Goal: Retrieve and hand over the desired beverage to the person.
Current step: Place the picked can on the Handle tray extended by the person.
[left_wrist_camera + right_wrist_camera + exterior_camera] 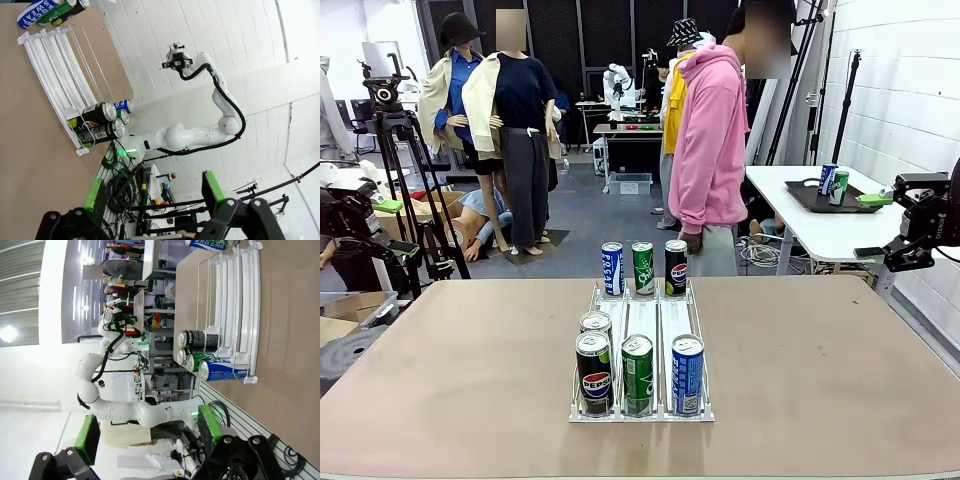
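Observation:
A white three-lane rack point(642, 318) lies mid-table. At its far end stand a blue can point(612, 268), a green can point(643, 267) and a black Pepsi can point(676, 266). At its near end stand a Pepsi can point(594, 372) with another can point(596, 325) behind it, a green can point(637, 374) and a blue can point(687, 374). The person point(710, 140) in a pink hoodie stands beyond the far edge, side-on. My left gripper point(398, 228) point(154, 192) hangs open off the table's left side. Off the right side my right gripper point(872, 227) point(148, 432) is open too. Both hold nothing.
A white side table point(790, 215) at the right rear carries a dark tray point(810, 203) with two cans. A camera tripod point(395, 130) stands off the left rear. The brown tabletop point(470, 360) is bare on both sides of the rack.

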Tool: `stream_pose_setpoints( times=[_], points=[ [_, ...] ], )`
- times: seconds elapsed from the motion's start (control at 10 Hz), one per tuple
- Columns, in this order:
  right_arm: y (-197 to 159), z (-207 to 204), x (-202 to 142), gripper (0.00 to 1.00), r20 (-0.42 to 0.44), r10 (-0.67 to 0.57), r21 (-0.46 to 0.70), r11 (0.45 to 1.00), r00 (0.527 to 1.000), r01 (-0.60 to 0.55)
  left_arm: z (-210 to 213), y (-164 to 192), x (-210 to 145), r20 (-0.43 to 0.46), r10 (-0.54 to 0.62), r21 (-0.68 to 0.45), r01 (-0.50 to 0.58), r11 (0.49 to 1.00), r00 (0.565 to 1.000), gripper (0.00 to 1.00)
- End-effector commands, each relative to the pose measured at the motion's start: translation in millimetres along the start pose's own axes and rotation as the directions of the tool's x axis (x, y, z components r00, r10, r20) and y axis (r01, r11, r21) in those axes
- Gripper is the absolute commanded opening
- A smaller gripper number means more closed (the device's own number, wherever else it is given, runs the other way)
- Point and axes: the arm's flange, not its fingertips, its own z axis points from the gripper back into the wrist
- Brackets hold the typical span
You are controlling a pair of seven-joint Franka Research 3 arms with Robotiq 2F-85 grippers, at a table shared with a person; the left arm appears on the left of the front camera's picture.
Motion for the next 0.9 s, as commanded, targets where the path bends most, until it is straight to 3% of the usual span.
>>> stream_pose_setpoints(
  times=[0.0,0.8],
  points=[
    [2.2,-1.0,0.2,1.0,0.008,-0.002,-0.004,1.0,1.0,0.002,-1.8,-1.0,-0.8,0.005,0.001,0.007,-0.001,1.0,1.0,1.0],
    [2.2,-1.0,0.2,1.0,0.008,-0.002,-0.004,1.0,1.0,0.002,-1.8,-1.0,-0.8,0.005,0.001,0.007,-0.001,1.0,1.0,1.0]
  ],
)
